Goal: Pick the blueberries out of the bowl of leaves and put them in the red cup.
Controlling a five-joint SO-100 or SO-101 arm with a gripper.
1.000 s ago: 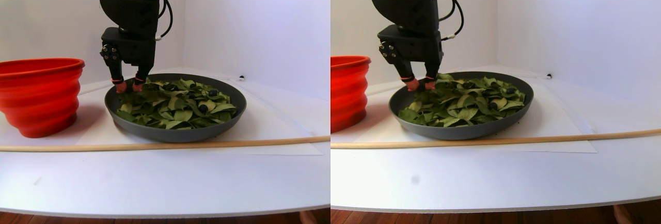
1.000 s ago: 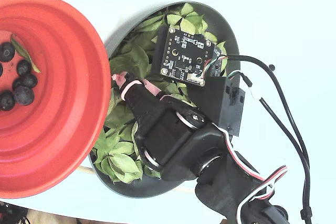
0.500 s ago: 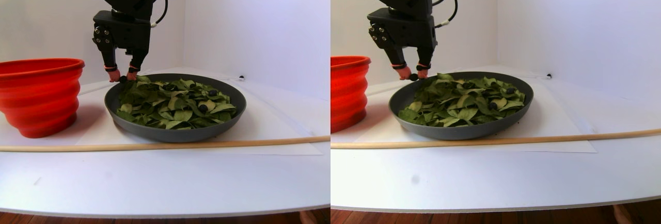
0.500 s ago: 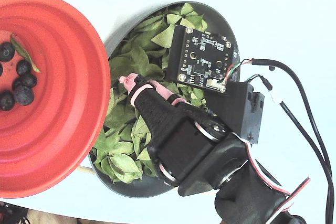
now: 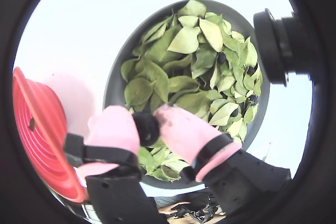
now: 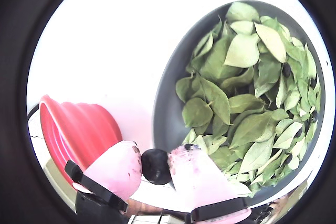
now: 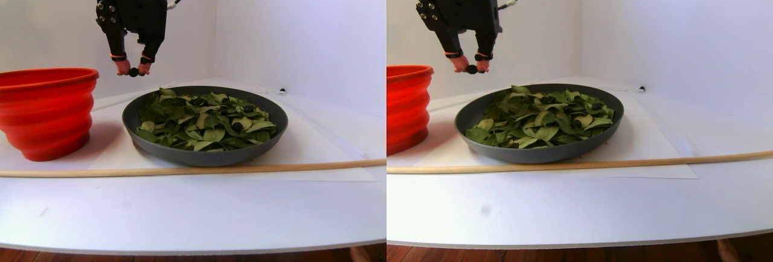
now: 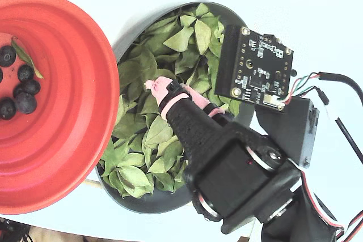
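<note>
The end effector [image 6: 155,167] is closed on one berry [image 6: 156,166], pinched between its pink pads [image 5: 113,129]. It has risen from the leaves [image 7: 202,120] in half a second and now hangs above the bowl [image 7: 181,153] edge nearest the cup [image 7: 45,114]. The pick succeeded; carrying across the bench [image 7: 181,214] to the cup remains.

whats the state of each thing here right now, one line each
tool: shut on a blueberry, lifted above the bowl's rim
held blueberry: pinched between the pink fingertips
bowl: upright on the table, full of leaves, some blueberries left in it
leaves: loose, heaped in the bowl
red cup: upright, holding several blueberries and one leaf
</note>
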